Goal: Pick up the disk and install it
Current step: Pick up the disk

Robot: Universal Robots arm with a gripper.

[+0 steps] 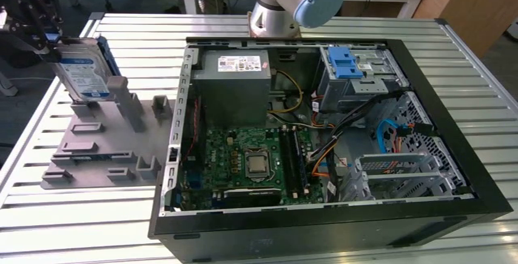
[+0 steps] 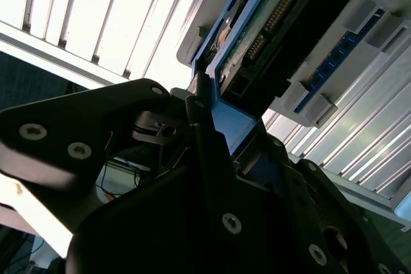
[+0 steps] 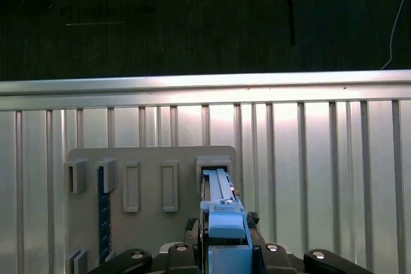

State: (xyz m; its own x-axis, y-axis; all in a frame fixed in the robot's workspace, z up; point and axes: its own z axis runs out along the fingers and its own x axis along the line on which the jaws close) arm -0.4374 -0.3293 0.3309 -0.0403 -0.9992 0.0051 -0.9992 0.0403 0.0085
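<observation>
The disk [image 1: 82, 74] stands on edge at the exterior view's left, its white label with a blue band facing out and blue rails along its sides. Its lower end sits at a slot post of the grey holder plate [image 1: 97, 152]. My gripper [image 1: 46, 36] is shut on the disk's upper end. In the first wrist view the disk [image 3: 220, 200] appears edge-on, reaching from my gripper [image 3: 221, 248] to the holder's slot [image 3: 214, 162]. In the second wrist view the disk's circuit-board side [image 2: 270, 20] and blue rail [image 2: 226, 120] run out from between the black fingers [image 2: 205, 139].
An open black computer case [image 1: 324, 230] lies on the slatted metal table [image 1: 81, 227] at the exterior view's right. Inside it are a grey box with a white sticker [image 1: 235, 79], a green board [image 1: 247, 161] and a silver cage with a blue latch [image 1: 348, 64]. The arm's base [image 1: 271, 15] stands behind the case.
</observation>
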